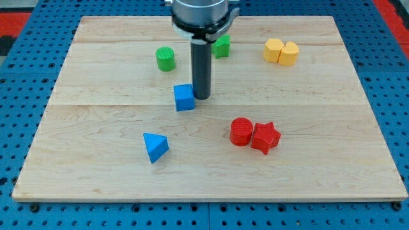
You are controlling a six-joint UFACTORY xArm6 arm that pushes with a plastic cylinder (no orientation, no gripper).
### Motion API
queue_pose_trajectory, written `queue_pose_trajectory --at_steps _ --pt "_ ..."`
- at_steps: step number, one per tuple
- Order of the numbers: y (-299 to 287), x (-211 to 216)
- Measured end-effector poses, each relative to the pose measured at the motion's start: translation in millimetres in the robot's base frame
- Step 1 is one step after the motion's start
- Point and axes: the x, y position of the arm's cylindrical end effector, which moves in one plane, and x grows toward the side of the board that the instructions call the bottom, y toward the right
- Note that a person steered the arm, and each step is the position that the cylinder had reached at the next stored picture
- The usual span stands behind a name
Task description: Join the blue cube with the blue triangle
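The blue cube sits near the middle of the wooden board. The blue triangle lies below it and a little to the view's left, apart from it. My tip stands right beside the cube's right side, touching or nearly touching it. The rod rises straight up from there to the arm at the view's top.
A green cylinder stands above and left of the cube. A green block is partly hidden behind the rod. Two yellow blocks sit at the top right. A red cylinder touches a red star at lower right.
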Motion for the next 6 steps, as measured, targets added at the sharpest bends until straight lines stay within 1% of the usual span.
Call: queue_pose_trajectory --at_steps 1,2,3,4,5,6 --pt "-26.5 23.3" --pt "-38.2 -27.2" --pt "-41.6 -42.4" --pt "-65.2 -3.5" --pt "-43.8 40.3" --pt "-42.5 31.9"
